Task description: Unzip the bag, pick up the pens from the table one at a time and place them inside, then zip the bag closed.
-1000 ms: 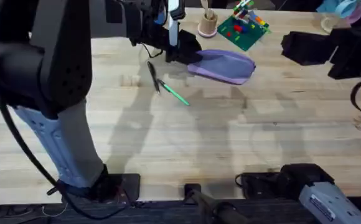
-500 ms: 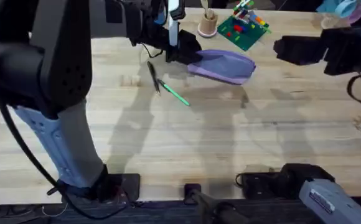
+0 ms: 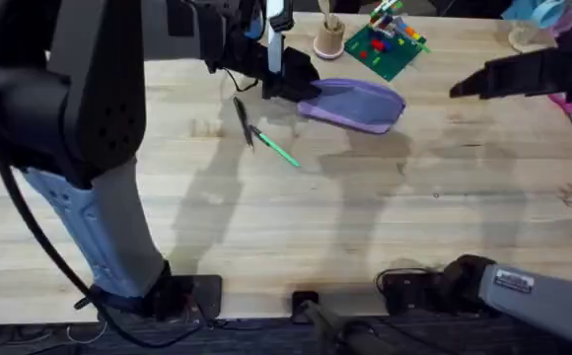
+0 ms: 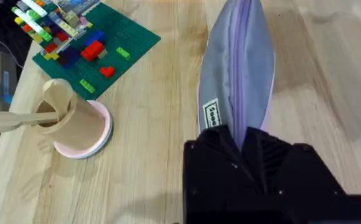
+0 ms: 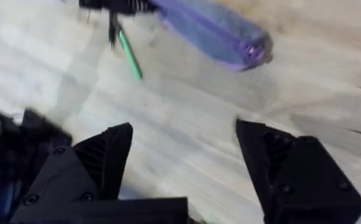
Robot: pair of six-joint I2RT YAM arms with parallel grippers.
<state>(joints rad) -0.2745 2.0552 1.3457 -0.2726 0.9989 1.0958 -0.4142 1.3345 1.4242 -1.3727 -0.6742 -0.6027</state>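
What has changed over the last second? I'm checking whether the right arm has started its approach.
The right gripper has turned and dropped a little near the table's right edge, fingers open and holding nothing. The left gripper stays clamped on the pouch's end. The pouch, the black pen and the green pen have not moved.

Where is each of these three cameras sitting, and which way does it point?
Overhead: above the arm bases, looking down and forward over the table; both arms show.
Left wrist: on the left arm, facing the bag its left gripper pinches.
Right wrist: on the right arm, above the table, its right gripper open.
All three share the bag; overhead and right wrist share the green pen.
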